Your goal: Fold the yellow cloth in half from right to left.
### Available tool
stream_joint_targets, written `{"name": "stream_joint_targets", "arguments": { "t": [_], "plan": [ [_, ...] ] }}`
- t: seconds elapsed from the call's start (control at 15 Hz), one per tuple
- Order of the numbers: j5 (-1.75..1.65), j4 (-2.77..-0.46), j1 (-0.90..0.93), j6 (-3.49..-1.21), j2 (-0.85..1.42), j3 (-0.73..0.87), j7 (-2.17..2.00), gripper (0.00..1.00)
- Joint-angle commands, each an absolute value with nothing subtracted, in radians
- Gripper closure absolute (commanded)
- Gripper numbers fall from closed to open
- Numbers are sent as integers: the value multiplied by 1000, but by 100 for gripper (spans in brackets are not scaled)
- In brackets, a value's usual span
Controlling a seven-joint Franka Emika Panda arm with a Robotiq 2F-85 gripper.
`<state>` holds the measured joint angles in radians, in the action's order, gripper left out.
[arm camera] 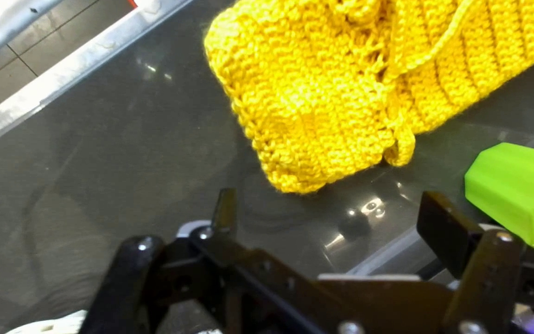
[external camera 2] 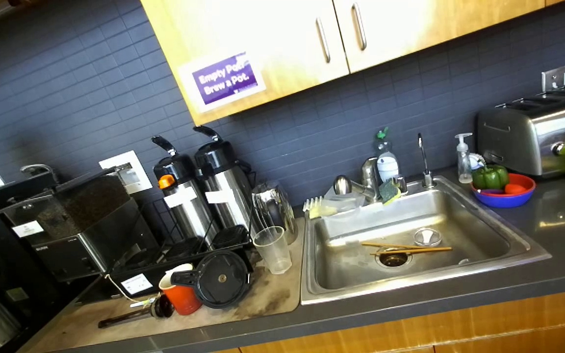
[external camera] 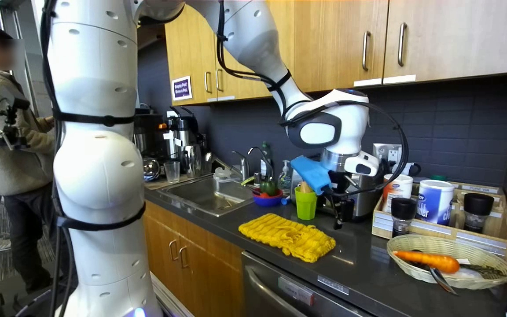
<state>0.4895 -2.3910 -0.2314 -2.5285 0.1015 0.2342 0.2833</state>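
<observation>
The black two-fingered gripper [arm camera: 332, 208] hangs over the dark grey countertop [external camera: 359, 259], its fingers spread wide, with dark counter showing between the tips in the wrist view. Sky-blue sheet-like material [external camera: 310, 173] covers part of the wrist just above it. Near the fingers but apart from them lies the yellow knitted cloth [arm camera: 308, 102] — on the counter, one corner pointing toward the gap between the tips. Its end nearest the gripper shows a plain knit face; past a ragged line with loose yarn, the rest is ribbed. In an exterior view, a lime-green faceted cup [external camera: 306, 204] stands upright just beyond the cloth. A brushed-steel toaster [external camera 2: 532, 135] is near the cup.

Farther along, in both exterior views, a round bowl [external camera 2: 505, 200], red inside and blue outside, holds a green bell pepper [external camera 2: 490, 176]; next comes the stainless-steel sink [external camera 2: 429, 273], where two slim tan sticks [external camera 2: 429, 250] lie by the drain. On the gripper's opposite side, an oval wicker basket [external camera: 412, 274] holds an orange carrot [external camera: 431, 261] — near a light wooden tray [external camera: 447, 233] bearing a white-and-blue canister [external camera: 434, 202].
</observation>
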Motion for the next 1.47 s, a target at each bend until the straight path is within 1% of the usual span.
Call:
{"name": "stream_joint_targets", "arguments": {
  "t": [0.0,0.67,1.4],
  "plan": [
    [577,-2334,-270,-2502,168,200,435,0],
    [613,-2313,-344,-2455,265,145,678,0],
    [658,-2309,-375,-2384,288,131,785,0]
  ]
}}
